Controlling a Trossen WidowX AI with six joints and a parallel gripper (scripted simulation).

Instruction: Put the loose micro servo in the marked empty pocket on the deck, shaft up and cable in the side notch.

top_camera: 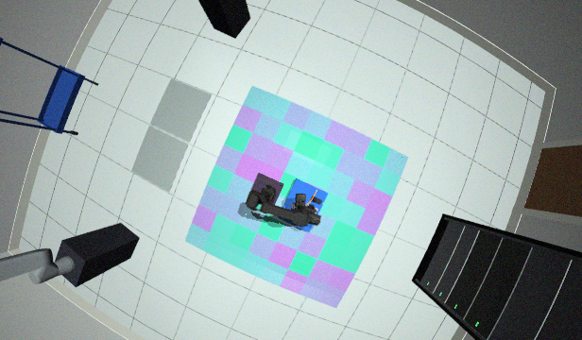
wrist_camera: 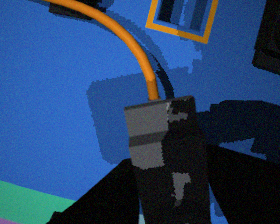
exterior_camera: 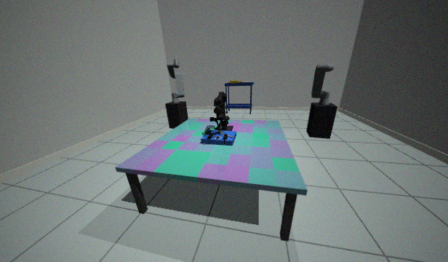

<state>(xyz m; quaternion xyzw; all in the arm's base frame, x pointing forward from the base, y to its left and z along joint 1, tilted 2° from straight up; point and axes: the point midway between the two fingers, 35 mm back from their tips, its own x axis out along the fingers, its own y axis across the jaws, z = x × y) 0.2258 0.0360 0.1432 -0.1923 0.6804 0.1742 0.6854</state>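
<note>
My gripper (wrist_camera: 169,156) is shut on the loose micro servo (wrist_camera: 148,120), a dark grey and black block held between the two black fingers, above the blue deck (top_camera: 297,185) (exterior_camera: 228,141) (wrist_camera: 36,90). The servo's orange cable (wrist_camera: 127,39) leaves its far end and curves up and left in the wrist view. The marked pocket's orange outline (wrist_camera: 178,33) is at the top of the wrist view, ahead and slightly right of the servo, apart from it. The pocket's upper part is cut off by the frame. The output shaft and ears cannot be made out.
A black part (wrist_camera: 275,40) stands on the deck right of the pocket; another dark part (wrist_camera: 77,10) lies at the top left, partly behind the cable. The deck rests on a patchwork table (top_camera: 343,246) (exterior_camera: 180,164). The arm's dark base plate (top_camera: 263,179) is beside the deck.
</note>
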